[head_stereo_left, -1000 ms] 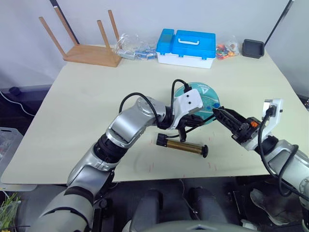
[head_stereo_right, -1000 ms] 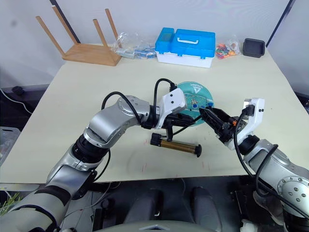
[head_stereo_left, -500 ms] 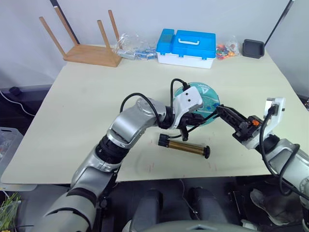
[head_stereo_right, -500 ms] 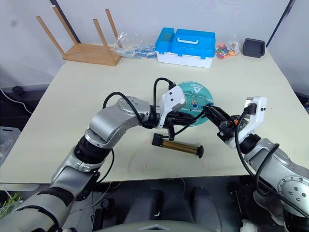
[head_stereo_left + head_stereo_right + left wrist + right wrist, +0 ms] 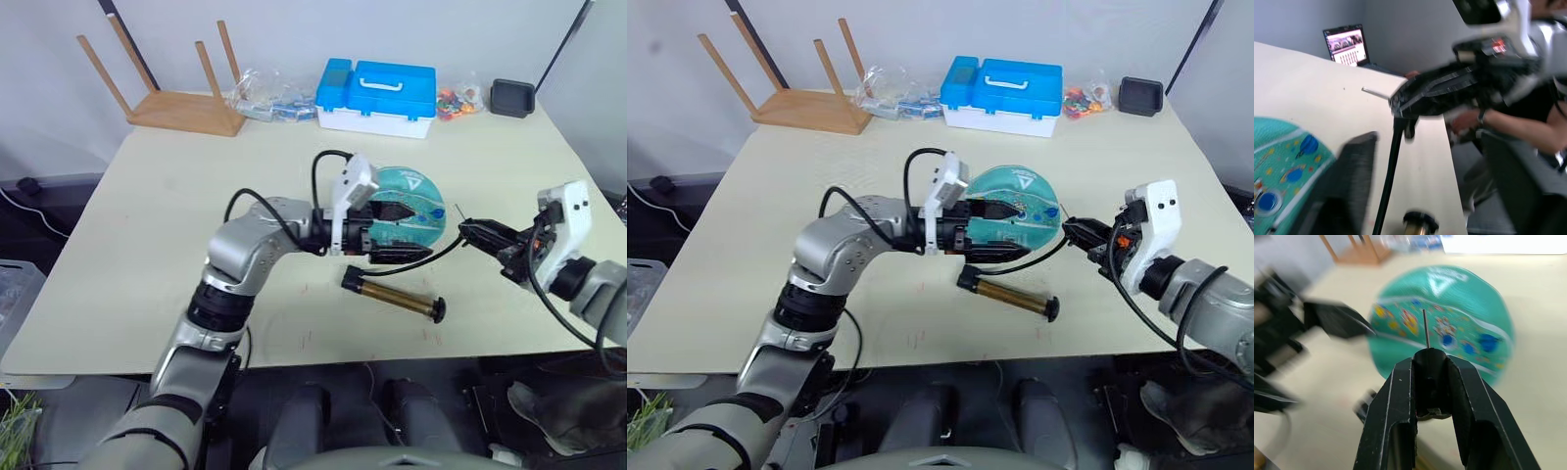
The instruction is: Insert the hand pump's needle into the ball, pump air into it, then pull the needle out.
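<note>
Surface [image 5: 147, 225]: pale cream tabletop carrying all items listed.

Ball [image 5: 416, 208]: teal-turquoise, white seam lines, small cartoon prints, white logo patch on top. Rests on the surface near its middle, between the two hands.

Left hand [image 5: 409, 227]: two black fingers spread apart around the ball's near-left side, one finger lying across the upper face, the other low along the front edge. In the left wrist view one finger [image 5: 1347, 181] sits just beside the ball's printed skin; firm contact cannot be told.

Hand pump [image 5: 392, 295]: bronze-gold cylinder with black end caps, lying flat on the surface just in front of the ball, T-handle end toward the robot's right. Held by neither hand.

Hose [image 5: 431, 257]: thin, black, running from the pump's left end cap in a curve up to the right hand.

Right hand [image 5: 480, 235]: fingers clenched on the needle's black fitting, to the right of the ball and apart from it.

Needle [image 5: 1424, 328]: thin metal pin projecting from the fitting toward the ball; tip out in the air, clear of the ball's skin.

Storage box [image 5: 379, 95]: blue lid, white base, at the far edge of the surface.

Wooden stool [image 5: 181, 93]: overturned, legs up, far left corner.

Plastic bags of small parts [image 5: 265, 96]: left of the box.

Black tray [image 5: 513, 98]: far right corner.

Laptop [image 5: 1347, 45]: open, screen lit, beyond the surface in the left wrist view.
</note>
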